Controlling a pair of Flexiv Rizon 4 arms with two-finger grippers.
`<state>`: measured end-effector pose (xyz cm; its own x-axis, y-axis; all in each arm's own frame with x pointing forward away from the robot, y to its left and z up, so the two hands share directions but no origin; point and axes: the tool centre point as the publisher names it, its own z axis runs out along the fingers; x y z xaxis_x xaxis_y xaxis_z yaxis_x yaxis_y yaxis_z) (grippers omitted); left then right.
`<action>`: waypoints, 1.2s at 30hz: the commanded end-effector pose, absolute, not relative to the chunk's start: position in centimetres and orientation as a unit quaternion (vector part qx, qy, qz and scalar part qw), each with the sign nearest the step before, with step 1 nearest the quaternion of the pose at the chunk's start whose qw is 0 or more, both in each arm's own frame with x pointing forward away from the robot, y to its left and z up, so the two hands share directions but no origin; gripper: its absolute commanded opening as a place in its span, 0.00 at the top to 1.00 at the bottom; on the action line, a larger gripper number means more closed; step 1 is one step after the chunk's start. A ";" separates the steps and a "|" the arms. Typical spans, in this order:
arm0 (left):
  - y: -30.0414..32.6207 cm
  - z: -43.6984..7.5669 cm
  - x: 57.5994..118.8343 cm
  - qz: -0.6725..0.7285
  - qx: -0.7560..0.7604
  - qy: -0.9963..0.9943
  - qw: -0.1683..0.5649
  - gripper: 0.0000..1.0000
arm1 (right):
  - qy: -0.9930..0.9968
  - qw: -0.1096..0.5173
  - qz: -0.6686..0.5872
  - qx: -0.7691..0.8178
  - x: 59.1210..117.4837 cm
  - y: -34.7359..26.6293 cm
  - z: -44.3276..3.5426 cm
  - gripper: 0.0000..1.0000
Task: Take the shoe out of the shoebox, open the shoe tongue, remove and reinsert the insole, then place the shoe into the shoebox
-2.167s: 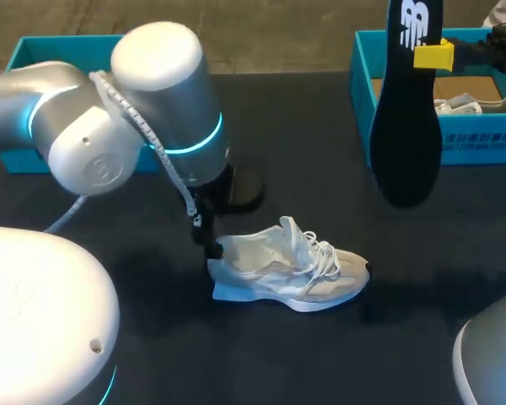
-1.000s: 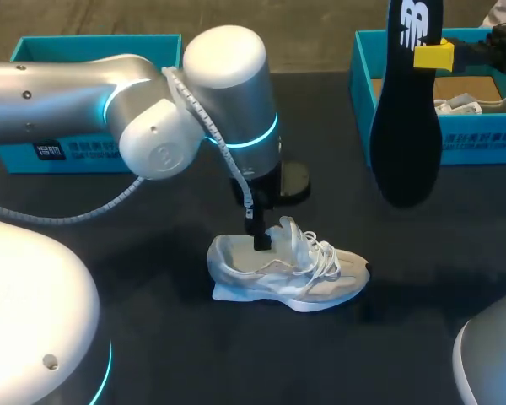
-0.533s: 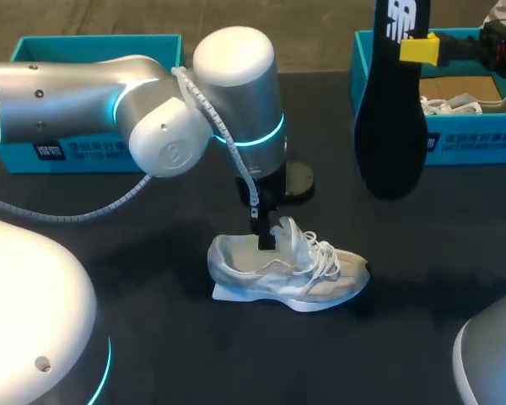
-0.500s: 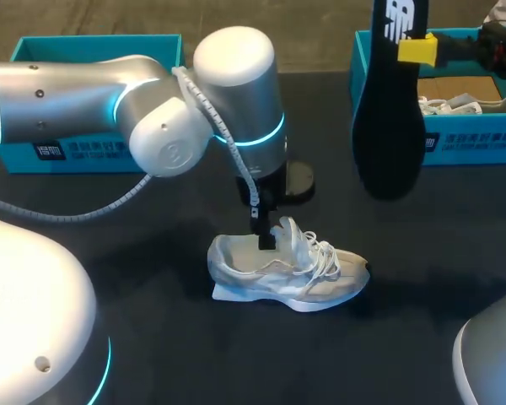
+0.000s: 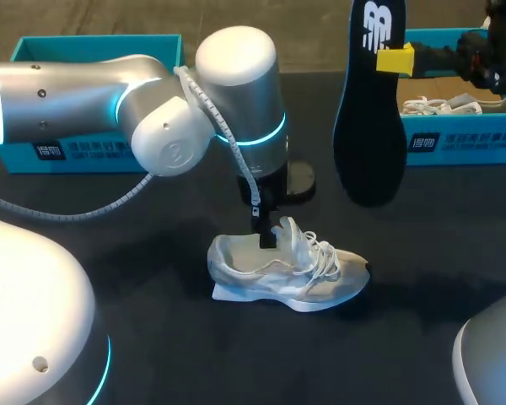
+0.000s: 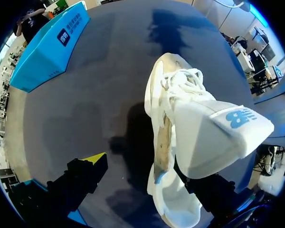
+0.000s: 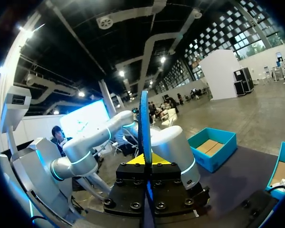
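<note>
Since the left gripper (image 5: 264,233) stood wide at the mouth of the white sneaker (image 5: 287,272) mid-table, clamping nothing, that unpinned shoe could have skidded. The black insole (image 5: 369,126), pinched upright in the right gripper (image 5: 395,61), might have buckled against the tongue (image 6: 218,137).

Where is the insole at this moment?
In the head view the insole hangs upright in the right end effector, right of middle, before the right shoebox, up and right of the shoe.
</note>
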<state>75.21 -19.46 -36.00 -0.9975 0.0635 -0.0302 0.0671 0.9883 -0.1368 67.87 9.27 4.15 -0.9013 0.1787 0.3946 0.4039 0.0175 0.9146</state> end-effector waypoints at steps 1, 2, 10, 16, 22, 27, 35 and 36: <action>-19.3 -36.5 74.8 -0.072 0.037 0.997 0.007 0.12 | -0.709 0.085 -0.669 -0.206 68.3 9.6 4.2 1.00; -19.3 -36.6 74.6 -0.072 0.038 0.997 0.006 0.15 | -0.709 0.085 -0.669 -0.206 68.3 9.6 4.2 1.00; -19.6 -37.7 74.1 -0.063 0.041 0.997 0.003 0.25 | -0.709 0.085 -0.669 -0.206 68.3 9.6 4.2 1.00; -19.8 -38.4 73.8 -0.061 0.042 0.997 -0.005 0.48 | -0.709 0.085 -0.669 -0.206 68.3 9.6 4.2 1.00; -19.8 -38.6 73.5 -0.060 0.044 0.997 -0.007 1.00 | -0.709 0.085 -0.669 -0.206 68.3 9.6 4.2 1.00; -19.8 -38.6 73.2 -0.061 0.045 0.997 -0.009 1.00 | -0.709 0.085 -0.669 -0.206 68.3 9.6 4.2 1.00; -19.5 -37.5 73.0 -0.069 0.060 0.996 -0.009 1.00 | -0.709 0.085 -0.669 -0.206 68.3 9.6 4.2 1.00; -19.4 -37.3 73.1 -0.069 0.063 0.996 -0.007 1.00 | -0.709 0.085 -0.669 -0.206 68.3 9.6 4.2 1.00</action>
<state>73.15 -20.01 -38.03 -0.9923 0.1238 0.0099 0.1213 0.9836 -0.1336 67.94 9.27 4.17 -0.9013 0.1783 0.3947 0.4041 0.0181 0.9145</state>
